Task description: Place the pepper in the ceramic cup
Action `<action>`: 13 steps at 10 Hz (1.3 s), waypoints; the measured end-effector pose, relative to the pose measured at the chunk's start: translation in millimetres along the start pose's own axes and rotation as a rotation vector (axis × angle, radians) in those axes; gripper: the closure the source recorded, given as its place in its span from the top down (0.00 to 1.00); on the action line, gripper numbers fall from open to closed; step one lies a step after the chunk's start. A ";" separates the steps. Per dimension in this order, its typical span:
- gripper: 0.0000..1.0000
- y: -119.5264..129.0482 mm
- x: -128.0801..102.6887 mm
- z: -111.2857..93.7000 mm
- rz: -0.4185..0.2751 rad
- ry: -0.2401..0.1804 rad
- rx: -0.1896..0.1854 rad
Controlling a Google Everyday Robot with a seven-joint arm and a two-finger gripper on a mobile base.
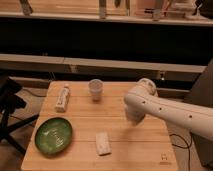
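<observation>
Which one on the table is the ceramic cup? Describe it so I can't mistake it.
On the wooden table, look along the far edge near the middle: the ceramic cup stands upright there, right of the lying white bottle. It is the only upright, pale, open-topped thing. The gripper is hidden behind the white arm to its right.

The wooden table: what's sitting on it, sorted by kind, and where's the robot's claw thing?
Cups: 1, the ceramic cup
Plates: 1, the green plate
Bottles: 1, the white bottle, lying down
Pale blocks: 1, the pale block
Total: 4 on the wooden table
The gripper is hidden behind the white arm, over the table's right side. No pepper shows.
</observation>
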 end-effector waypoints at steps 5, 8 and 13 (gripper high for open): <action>0.01 -35.7 -4.5 -11.4 -0.049 0.023 0.019; 0.01 -48.6 -2.9 -18.6 -0.080 0.032 0.024; 0.01 -87.4 -16.2 -35.8 -0.172 0.043 0.050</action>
